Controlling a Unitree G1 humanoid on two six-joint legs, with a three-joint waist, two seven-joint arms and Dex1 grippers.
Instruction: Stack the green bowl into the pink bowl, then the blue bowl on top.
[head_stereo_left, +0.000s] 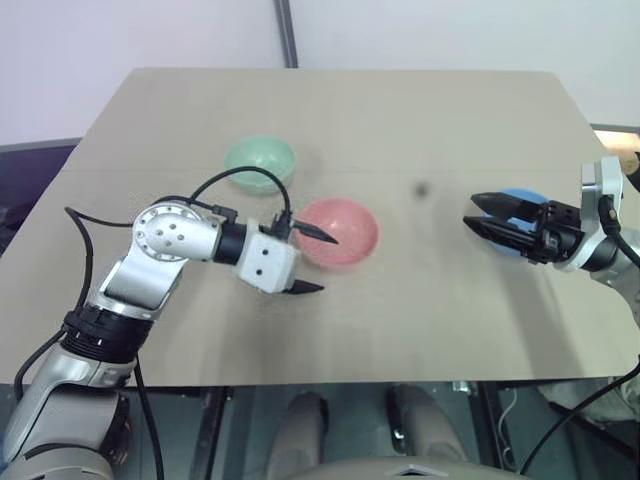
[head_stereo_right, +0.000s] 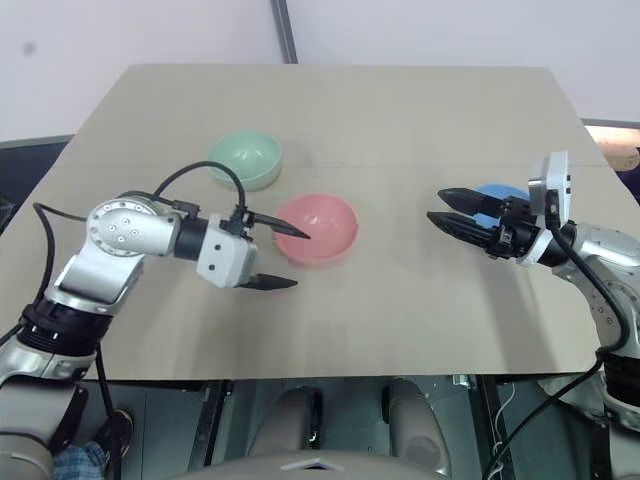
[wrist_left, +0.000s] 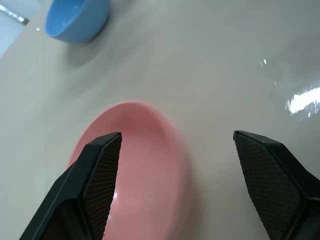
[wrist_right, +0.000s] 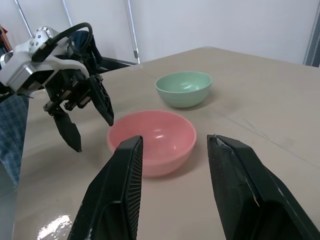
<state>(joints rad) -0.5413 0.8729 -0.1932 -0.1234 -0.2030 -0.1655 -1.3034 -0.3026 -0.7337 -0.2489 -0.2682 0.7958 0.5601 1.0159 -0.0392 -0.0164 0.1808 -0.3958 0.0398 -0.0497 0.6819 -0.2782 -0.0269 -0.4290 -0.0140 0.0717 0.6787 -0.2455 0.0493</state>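
The pink bowl (head_stereo_left: 342, 234) sits upright at the middle of the tan table, with nothing in it. My left gripper (head_stereo_left: 313, 262) is open at its near-left rim, one finger over the rim and the other outside above the table. The green bowl (head_stereo_left: 259, 160) stands apart, behind and to the left of the pink one. At the right, the blue bowl (head_stereo_left: 522, 197) rests on the table, partly hidden behind my right gripper (head_stereo_left: 471, 212). That gripper hovers level, pointing toward the pink bowl (wrist_right: 152, 140), open with nothing between its fingers. The left gripper (wrist_right: 92, 132) also shows in the right wrist view.
The tan table (head_stereo_left: 400, 320) has bare surface between the pink and blue bowls. Its front edge runs close below both arms. A black cable (head_stereo_left: 215, 185) loops above the left forearm.
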